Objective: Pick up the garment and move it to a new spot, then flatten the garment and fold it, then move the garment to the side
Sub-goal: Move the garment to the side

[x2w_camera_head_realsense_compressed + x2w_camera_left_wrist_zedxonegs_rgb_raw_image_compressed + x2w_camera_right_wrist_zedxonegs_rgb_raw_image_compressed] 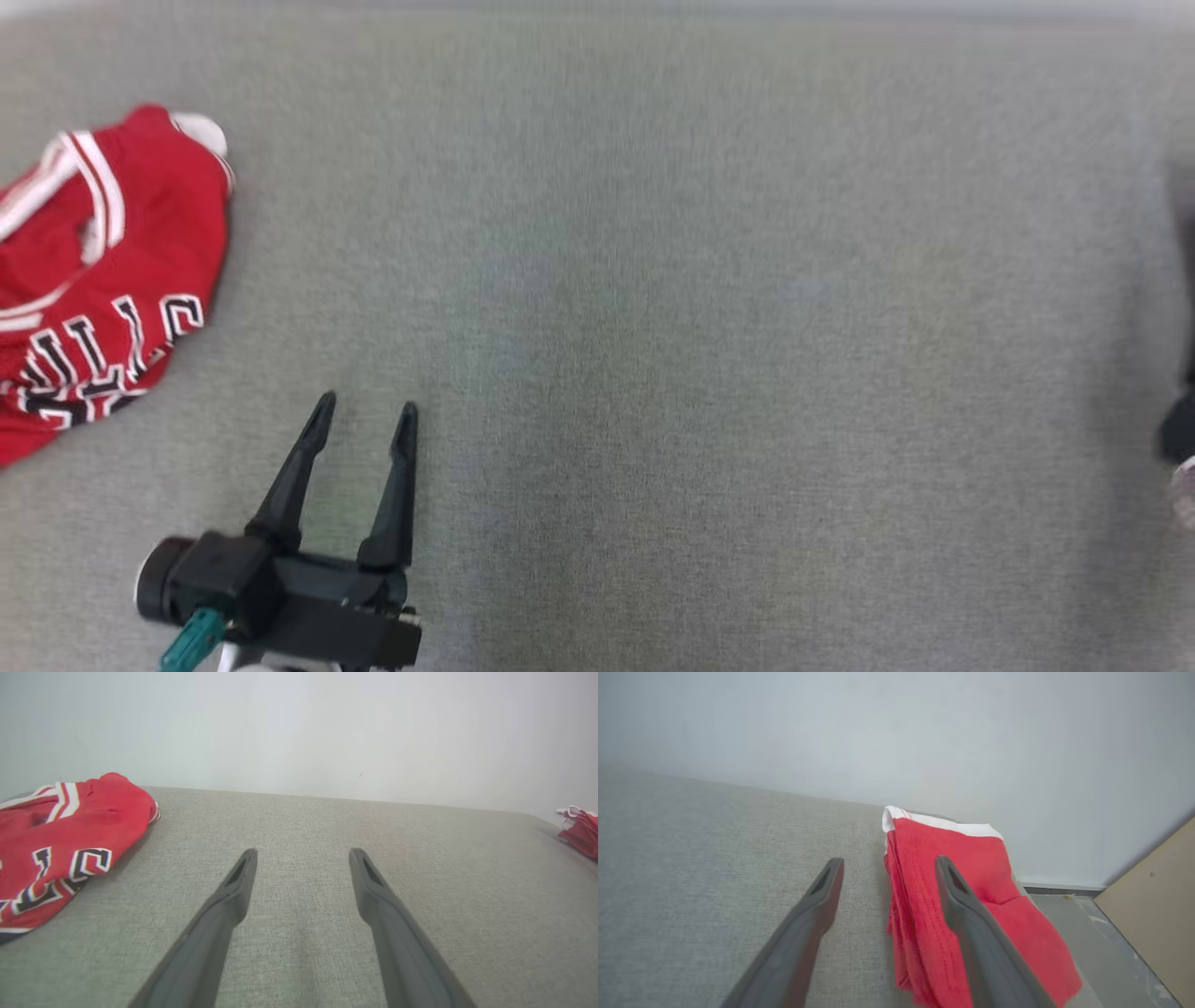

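Note:
A folded red garment (971, 896) with a white hem lies at the far end of the grey cloth surface (714, 858), by its edge. My right gripper (888, 863) is open just short of it. In its wrist view its right finger (971, 914) crosses the red cloth, its left finger is against bare grey, and nothing is clamped between them. In the left wrist view the same folded garment (579, 830) shows small at the far right. My left gripper (366, 406) (303, 854) is open and empty, low over the grey surface.
A crumpled red jersey (93, 280) (60, 844) with white trim and black lettering lies at the left, just left of my left gripper. A blurred dark shape (1178, 429) sits at the head view's right edge. A pale wall (924, 742) and a floor strip (1101, 938) lie beyond the surface.

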{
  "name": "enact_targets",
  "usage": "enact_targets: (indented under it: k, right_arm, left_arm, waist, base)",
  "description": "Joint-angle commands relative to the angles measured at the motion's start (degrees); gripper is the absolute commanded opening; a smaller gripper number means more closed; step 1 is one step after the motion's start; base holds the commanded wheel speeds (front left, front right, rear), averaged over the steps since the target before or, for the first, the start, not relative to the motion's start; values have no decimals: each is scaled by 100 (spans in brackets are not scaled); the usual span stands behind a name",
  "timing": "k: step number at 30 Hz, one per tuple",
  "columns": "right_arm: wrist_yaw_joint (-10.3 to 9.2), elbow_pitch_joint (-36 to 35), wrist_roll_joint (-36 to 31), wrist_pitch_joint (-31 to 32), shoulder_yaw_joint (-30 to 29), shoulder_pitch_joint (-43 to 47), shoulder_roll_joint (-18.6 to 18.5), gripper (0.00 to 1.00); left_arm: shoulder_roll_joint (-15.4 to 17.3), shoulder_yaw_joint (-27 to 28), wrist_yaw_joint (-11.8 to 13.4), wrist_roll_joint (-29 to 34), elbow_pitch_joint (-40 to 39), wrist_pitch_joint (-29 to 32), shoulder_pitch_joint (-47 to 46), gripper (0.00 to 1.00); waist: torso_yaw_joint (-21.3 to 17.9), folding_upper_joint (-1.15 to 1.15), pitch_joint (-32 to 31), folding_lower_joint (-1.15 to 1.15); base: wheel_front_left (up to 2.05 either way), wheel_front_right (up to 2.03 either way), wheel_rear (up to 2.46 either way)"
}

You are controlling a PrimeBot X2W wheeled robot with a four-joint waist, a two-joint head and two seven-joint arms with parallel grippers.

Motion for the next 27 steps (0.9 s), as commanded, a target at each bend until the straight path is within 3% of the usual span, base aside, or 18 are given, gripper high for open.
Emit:
enact_targets:
  k: [1,3,4,5,9,15,23,27]
  right_arm:
    - [-12,-330,230,-83,-68,384,443,100]
    - [-12,-705,349,-127,-44,804,894,100]
    - [-12,-1130,413,-148,-2,1202,1366,100]
    - [-12,-1331,429,-152,15,1382,1576,100]
    - [-12,-1922,783,-182,343,1987,1960,100]
    - [-12,-2066,1289,-305,892,2547,2038,100]
    - [-12,-1709,1747,-397,1872,2762,2032,100]
    - [-13,-1563,1708,-376,2087,2732,2031,100]
  left_arm:
    - [-86,139,8,42,32,-18,201,100]
    - [-170,266,8,54,98,-18,360,100]
    - [-236,403,12,55,136,-18,505,100]
    - [-272,476,13,78,162,-18,568,100]
    - [-362,716,46,208,257,-18,793,100]
    - [-497,1008,201,385,221,-18,1077,100]
    - [-571,1379,121,568,326,-18,1390,100]
    - [-590,1414,87,633,370,-18,1471,100]
  waist:
    - [-51,0,-723,1]
    - [-75,0,-989,1]
    - [-112,0,-1201,1]
    - [-136,0,-1300,1]
    - [-235,0,-1605,1]
    - [-347,0,-1908,1]
    - [-439,0,-2158,1]
    - [-403,0,-2202,1]
  base:
    - [0,0,0]
    - [0,0,0]
    - [0,0,0]
    - [0,0,0]
    - [0,0,0]
    - [0,0,0]
    - [0,0,0]
    - [0,0,0]
